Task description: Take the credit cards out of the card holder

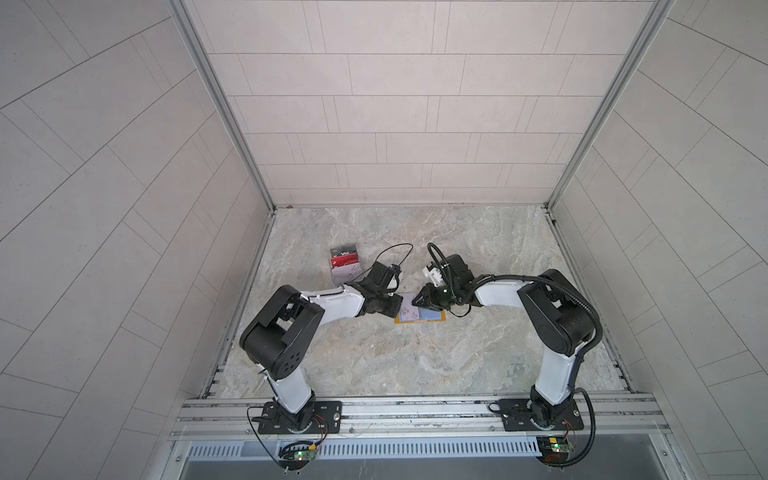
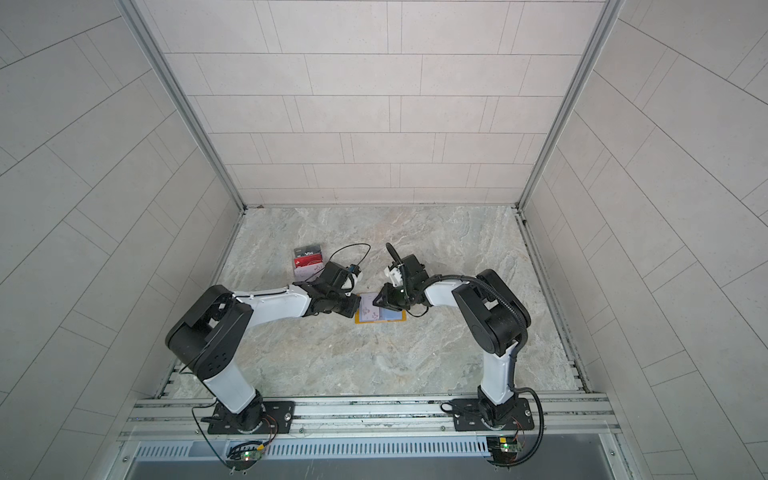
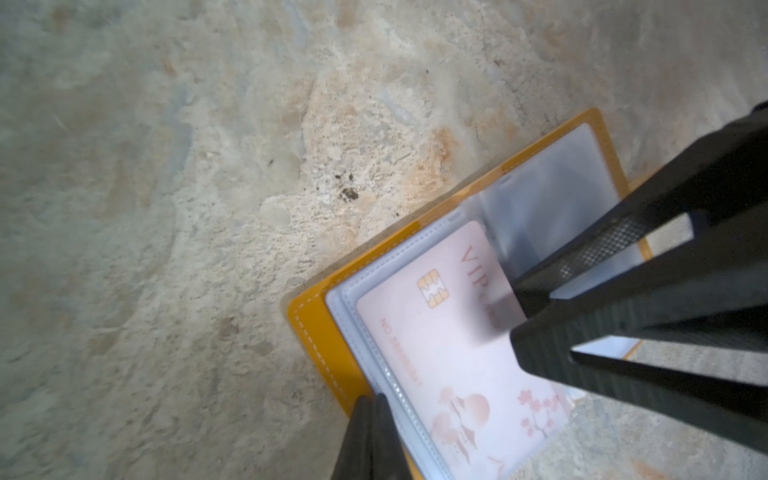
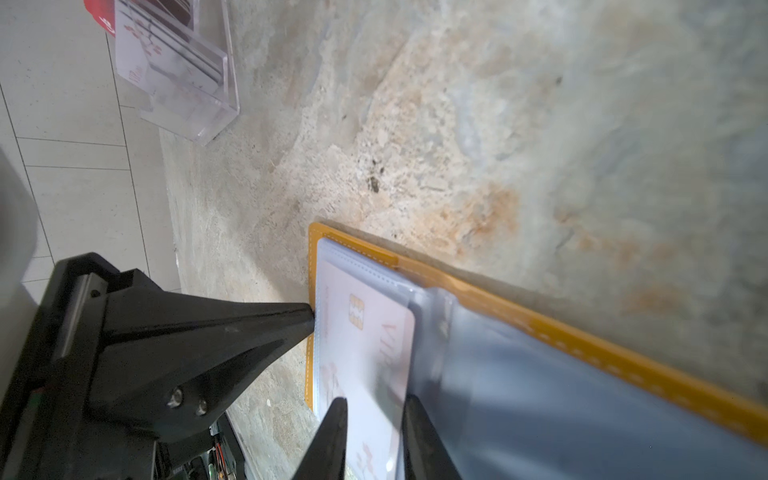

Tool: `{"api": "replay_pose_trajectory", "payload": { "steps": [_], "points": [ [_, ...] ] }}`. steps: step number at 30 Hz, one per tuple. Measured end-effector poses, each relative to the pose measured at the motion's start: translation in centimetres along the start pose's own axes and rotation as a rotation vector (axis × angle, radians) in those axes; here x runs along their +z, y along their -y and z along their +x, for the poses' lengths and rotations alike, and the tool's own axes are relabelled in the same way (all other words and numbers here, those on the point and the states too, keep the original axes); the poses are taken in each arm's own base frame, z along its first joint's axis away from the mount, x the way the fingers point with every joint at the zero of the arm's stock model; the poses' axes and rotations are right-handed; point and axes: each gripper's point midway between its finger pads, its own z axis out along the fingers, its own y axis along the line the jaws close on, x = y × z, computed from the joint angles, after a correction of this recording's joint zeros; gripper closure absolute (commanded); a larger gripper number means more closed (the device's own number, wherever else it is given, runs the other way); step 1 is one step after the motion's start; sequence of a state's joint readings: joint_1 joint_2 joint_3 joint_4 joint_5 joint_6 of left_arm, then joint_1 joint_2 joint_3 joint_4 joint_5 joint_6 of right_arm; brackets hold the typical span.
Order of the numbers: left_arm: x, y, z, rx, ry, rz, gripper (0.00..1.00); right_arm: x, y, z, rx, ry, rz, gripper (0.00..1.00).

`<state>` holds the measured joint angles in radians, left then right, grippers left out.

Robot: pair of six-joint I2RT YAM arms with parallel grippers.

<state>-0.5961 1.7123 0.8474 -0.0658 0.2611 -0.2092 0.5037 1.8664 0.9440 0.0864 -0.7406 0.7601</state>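
Yellow card holder (image 3: 320, 345) lies open on the stone table (image 1: 374, 353), with both grippers at it.

We think the left gripper (image 3: 371, 401) is there to pin the card holder down so it cannot slide: its fingers are squeezed together, holding nothing, and the tip rests on the holder's outer edge. The white card (image 3: 436, 353) sits in a clear sleeve (image 3: 384, 374) inside the holder, and its end seems to peek out near the middle fold. The right gripper (image 4: 374, 403) reaches in from the holder's other side; its fingers stand a little apart over that end, we think to pull the card out. We cannot tell if they press it yet.
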Motion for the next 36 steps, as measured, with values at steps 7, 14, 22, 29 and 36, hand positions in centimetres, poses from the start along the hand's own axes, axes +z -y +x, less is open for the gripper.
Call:
{"api": "replay_pose_trajectory", "payload": {
  "steps": [7, 14, 22, 29, 36],
  "points": [
    [0.0, 0.0, 0.0, 0.0, 0.0, 0.0, 1.0, 0.0, -0.3, 0.2, -0.001, -0.01, -0.016, 0.74],
    [0.0, 0.0, 0.0, 0.0, -0.001, -0.001, 1.0, 0.0, -0.9, 0.2, -0.013, -0.017, -0.05, 0.74],
    [0.0, 0.0, 0.0, -0.001, -0.001, -0.001, 1.0, -0.1, -2.3, 0.2, -0.038, -0.031, -0.115, 0.73],
    [0.0, 0.0, 0.0, -0.003, -0.001, -0.001, 1.0, 0.1, -3.0, 0.2, -0.047, -0.038, -0.144, 0.71],
    [0.0, -0.1, 0.0, -0.007, 0.0, -0.003, 1.0, 1.2, -2.0, 0.7, -0.02, -0.065, -0.135, 0.7]
  ]
}}
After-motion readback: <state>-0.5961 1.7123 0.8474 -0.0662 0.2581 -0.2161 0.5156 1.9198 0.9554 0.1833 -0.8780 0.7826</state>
